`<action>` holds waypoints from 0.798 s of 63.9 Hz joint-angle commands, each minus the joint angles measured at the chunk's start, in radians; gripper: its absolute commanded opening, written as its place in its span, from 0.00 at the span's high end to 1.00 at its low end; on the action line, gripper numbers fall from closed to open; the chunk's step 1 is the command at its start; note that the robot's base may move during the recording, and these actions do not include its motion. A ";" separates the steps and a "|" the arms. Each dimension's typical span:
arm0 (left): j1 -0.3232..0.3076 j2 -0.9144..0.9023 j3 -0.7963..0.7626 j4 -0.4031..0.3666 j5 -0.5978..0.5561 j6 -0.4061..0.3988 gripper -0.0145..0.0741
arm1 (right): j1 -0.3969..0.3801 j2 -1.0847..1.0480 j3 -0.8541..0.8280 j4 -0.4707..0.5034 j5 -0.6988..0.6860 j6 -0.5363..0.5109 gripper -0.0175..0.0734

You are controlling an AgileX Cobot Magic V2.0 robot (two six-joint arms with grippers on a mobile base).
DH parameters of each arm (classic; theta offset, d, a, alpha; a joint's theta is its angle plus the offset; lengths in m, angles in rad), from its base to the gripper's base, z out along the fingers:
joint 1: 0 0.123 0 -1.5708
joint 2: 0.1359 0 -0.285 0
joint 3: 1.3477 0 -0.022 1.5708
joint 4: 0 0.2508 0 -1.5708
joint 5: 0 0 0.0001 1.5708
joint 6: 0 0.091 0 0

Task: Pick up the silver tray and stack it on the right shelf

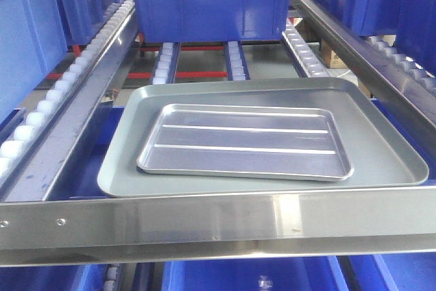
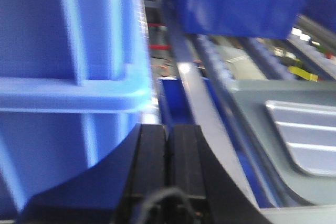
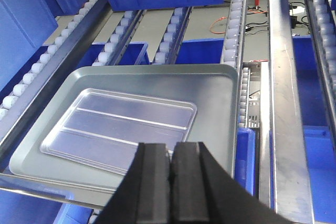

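Dark-blue plastic crates (image 1: 204, 1) are seen at twelve o'clock and along both sides, more blue bins (image 3: 320, 166) sitting on the level below. Between the rails, red steel crossbars (image 1: 197, 48) are visible at eleven o'clock. A grey floor (image 3: 207, 24) with loose orange cables (image 3: 218, 23) is glimpsed beneath. Bright overhead light is reflected off the metal.

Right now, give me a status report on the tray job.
Left gripper shut, empty. Right gripper shut, empty. Silver tray lies inside grey tray, ungrasped. Nothing on top of it.
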 commanded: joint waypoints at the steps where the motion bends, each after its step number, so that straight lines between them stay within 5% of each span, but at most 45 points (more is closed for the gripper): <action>1: 0.060 -0.003 0.025 -0.025 -0.113 0.005 0.94 | -0.005 0.005 -0.026 -0.019 -0.088 -0.008 0.75; 9: 0.114 -0.003 0.025 -0.032 -0.125 0.005 0.94 | -0.005 0.005 -0.026 -0.019 -0.088 -0.008 0.75; 51: 0.114 -0.003 0.025 -0.032 -0.121 0.005 0.94 | -0.005 0.005 -0.026 -0.019 -0.088 -0.008 0.75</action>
